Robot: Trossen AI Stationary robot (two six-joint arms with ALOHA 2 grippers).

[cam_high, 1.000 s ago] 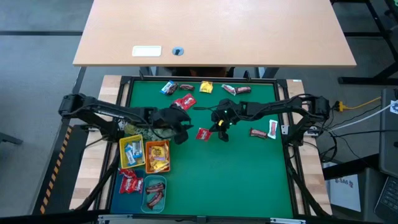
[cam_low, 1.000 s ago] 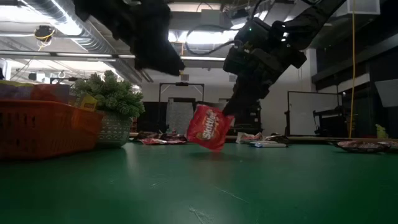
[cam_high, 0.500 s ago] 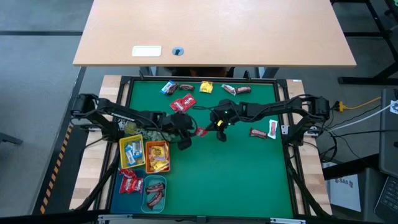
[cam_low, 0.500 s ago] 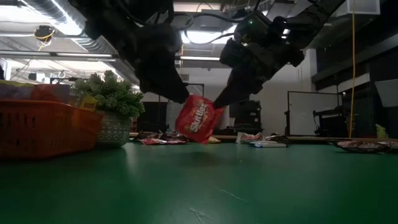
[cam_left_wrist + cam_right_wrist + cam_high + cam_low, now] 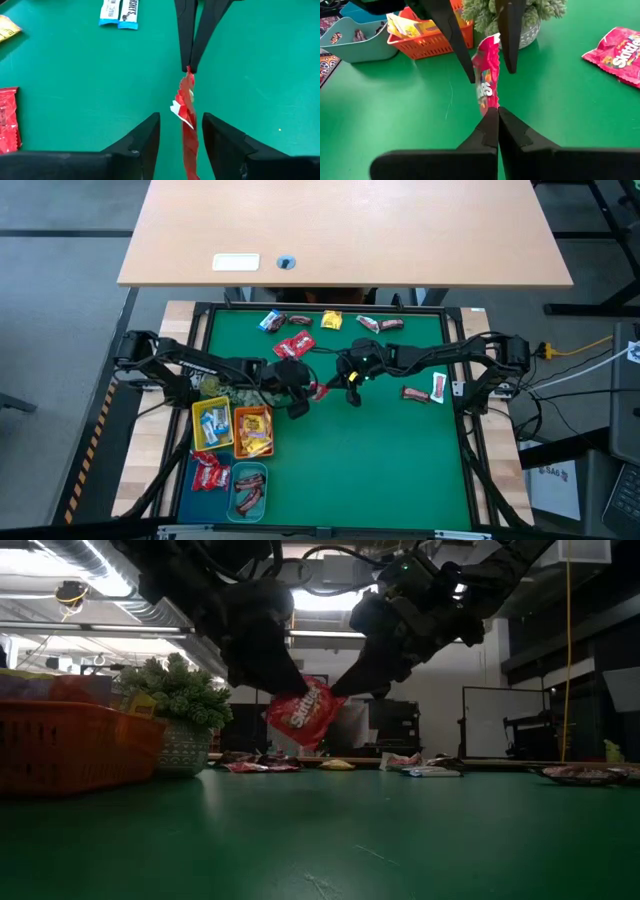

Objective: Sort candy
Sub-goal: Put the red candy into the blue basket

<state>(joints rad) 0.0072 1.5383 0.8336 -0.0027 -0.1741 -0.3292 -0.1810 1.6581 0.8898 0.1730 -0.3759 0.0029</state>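
While right jaws pinch, red packet [image 5: 188,131] sits between left jaws.

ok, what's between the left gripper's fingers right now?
The red Skittles packet, edge-on in the gap between the left gripper's open fingers, its far end pinched by the shut right gripper. Clearest in the left wrist view.

Arms are hiding most of the red packet [image 5: 318,389] from above; lettering on far candies [image 5: 300,321] is staying unreadable.

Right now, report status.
Right gripper shut on red candy packet, held above the mat. Left gripper open around it, not yet closed. Nothing in the way.
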